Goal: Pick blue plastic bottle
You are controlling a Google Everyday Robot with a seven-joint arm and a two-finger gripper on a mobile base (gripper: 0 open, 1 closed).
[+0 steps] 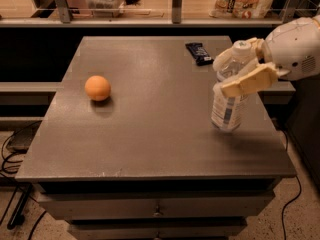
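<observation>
The blue plastic bottle [226,110] is clear with a white cap and a white-and-blue label. It hangs tilted at the right side of the grey table [150,139], its base a little above the top with a shadow under it. My gripper [235,71] comes in from the right and is shut on the bottle's upper body. One cream finger [247,81] crosses the front and the other sits behind near the neck.
An orange ball [97,88] lies at the table's left. A small dark blue snack wrapper [199,53] lies at the back right. A shelf with bags and a container runs behind the table. Drawers are below the front edge, and cables lie on the floor.
</observation>
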